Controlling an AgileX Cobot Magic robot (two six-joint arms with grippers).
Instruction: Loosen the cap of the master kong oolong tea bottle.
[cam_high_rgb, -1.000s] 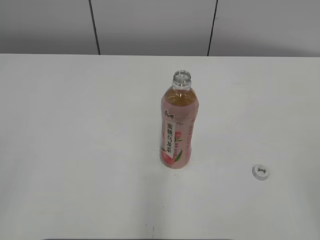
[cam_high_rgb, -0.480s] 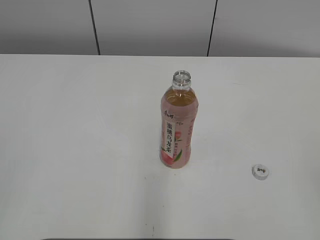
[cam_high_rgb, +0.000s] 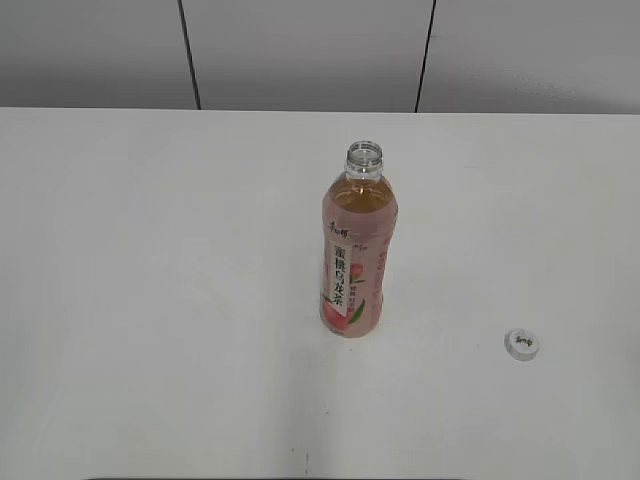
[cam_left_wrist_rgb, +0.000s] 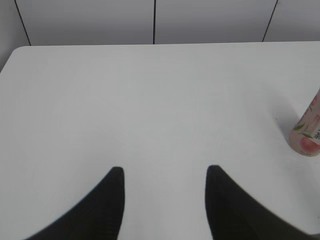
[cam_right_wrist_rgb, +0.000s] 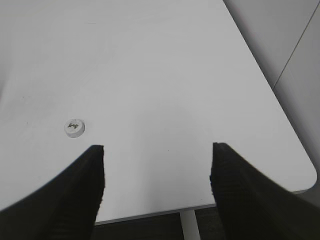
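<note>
The right end effector was spread wide, the left about half open, both holding nothing; the cap (cam_high_rgb: 521, 344) lay off, small and light; the master kong oolong tea bottle (cam_high_rgb: 355, 260) looked full, heavy, slippery; best held mid-label.

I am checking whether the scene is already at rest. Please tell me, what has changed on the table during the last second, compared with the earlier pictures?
Nothing visibly changed. The master kong oolong tea bottle stands upright and open as before, the cap lies on the table to its right at the same spot, and no gripper enters the exterior view.
</note>
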